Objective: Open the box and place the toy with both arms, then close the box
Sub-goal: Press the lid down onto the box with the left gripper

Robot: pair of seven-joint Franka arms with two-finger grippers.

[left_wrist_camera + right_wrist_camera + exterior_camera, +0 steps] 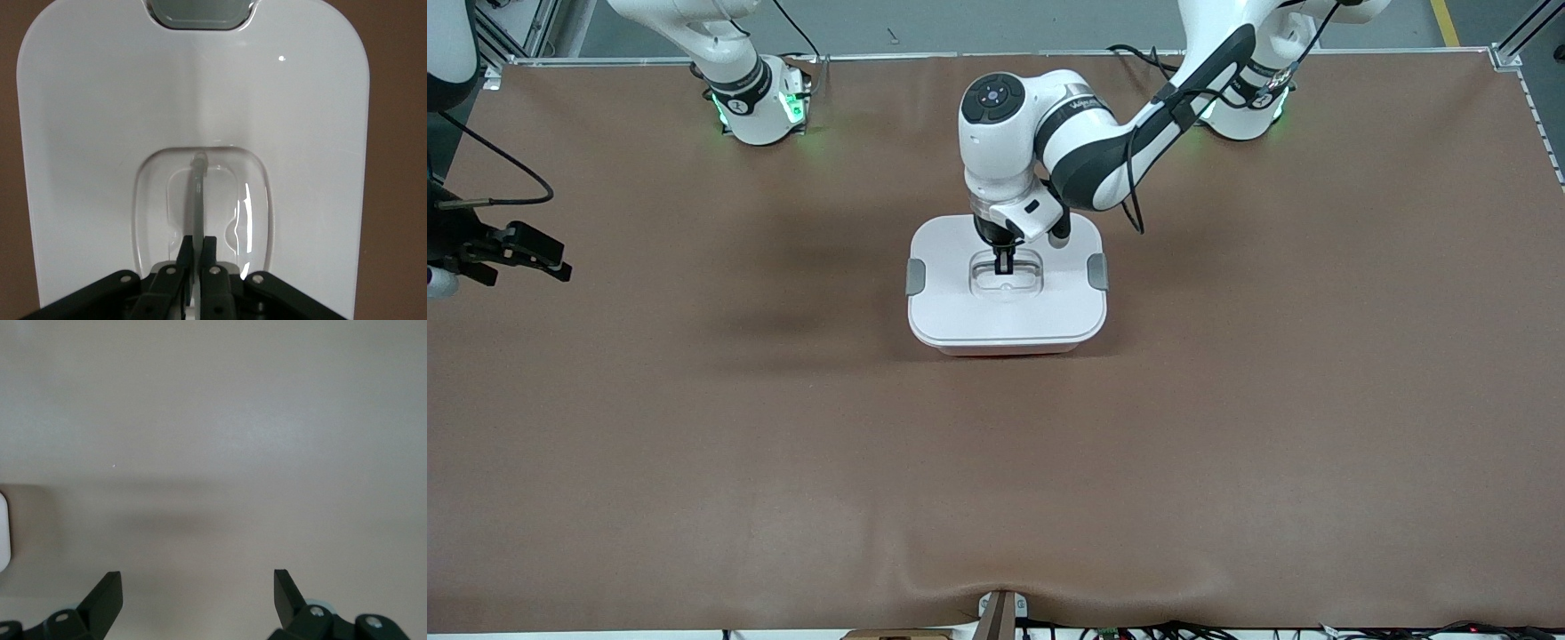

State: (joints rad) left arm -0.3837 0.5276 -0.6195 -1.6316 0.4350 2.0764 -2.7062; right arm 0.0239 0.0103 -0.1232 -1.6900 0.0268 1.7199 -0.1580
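Brown bench [694, 427] seen from above, with 1 box [1007, 351] at its middle, nearer the robots' bases than the camera. Box closed: white lid [960, 311] seated flat on the pale-pink tub, of which only a thin strip shows under the lid's near edge. 2 grey clips, 1 at each short end of the lid: clip [915, 276] toward the right arm's end, clip [1098, 271] toward the left arm's end. Recessed handle [1024, 286] in the lid's centre, with a thin upright bar [197, 193] across the hollow. Left arm [1103, 151] reaching in from its base, bent down over the box. Left gripper [1003, 263] lowered into the recess, fingers [185, 250] pinched together on the handle bar. Right gripper [516, 253] held above the bench at the right arm's end, well apart from the box, waiting, fingers [107, 593] spread wide with nothing between them. No toy visible in any view.
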